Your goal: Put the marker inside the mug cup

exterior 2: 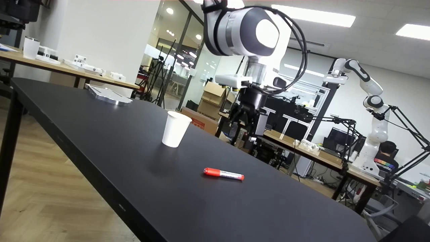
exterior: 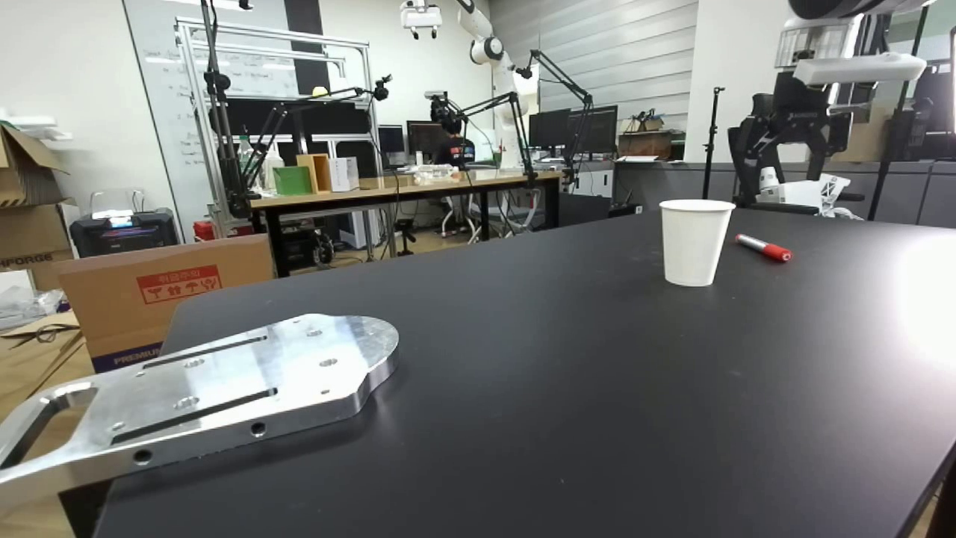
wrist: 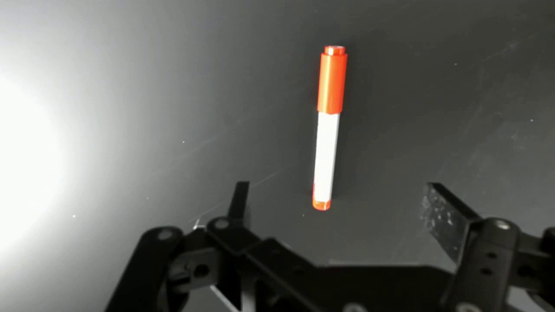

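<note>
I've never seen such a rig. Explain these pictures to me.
This is a robot arm with a two-fingered gripper, which works like a hand. Two pictures come from cameras outside it; the wrist view comes from a camera mounted on it, looking down past the gripper. On the black table, a red-and-white marker lies flat, a white cup stands upright, and a metal plate lies apart from both. The gripper is open and holds nothing.
</note>
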You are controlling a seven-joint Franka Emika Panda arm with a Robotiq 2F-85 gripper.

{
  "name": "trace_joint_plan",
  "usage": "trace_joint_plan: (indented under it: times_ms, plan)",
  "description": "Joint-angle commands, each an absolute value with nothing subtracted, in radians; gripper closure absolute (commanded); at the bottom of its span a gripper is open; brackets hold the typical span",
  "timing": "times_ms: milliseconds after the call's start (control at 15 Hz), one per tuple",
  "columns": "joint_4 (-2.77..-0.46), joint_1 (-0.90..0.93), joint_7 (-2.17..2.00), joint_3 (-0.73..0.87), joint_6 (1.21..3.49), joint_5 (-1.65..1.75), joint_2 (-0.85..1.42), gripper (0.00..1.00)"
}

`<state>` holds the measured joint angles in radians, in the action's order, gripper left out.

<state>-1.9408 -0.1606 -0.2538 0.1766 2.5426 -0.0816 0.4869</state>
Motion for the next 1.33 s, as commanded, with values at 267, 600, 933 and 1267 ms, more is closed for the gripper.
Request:
trace_joint_plan:
  times_ms: [267,600,933,1267]
  plan:
    - [-1.936,-0.158,-0.251,0.181,2.554,-0.086,0.515,0.0]
    - [-1.927,-0.167,-0.247,0.166,2.56,-0.109,0.535,0.0]
    - [-1.915,-0.182,-0.253,0.133,2.586,-0.198,0.599,0.0]
    - [-1.908,-0.188,-0.244,0.113,2.631,-0.255,0.661,0.0]
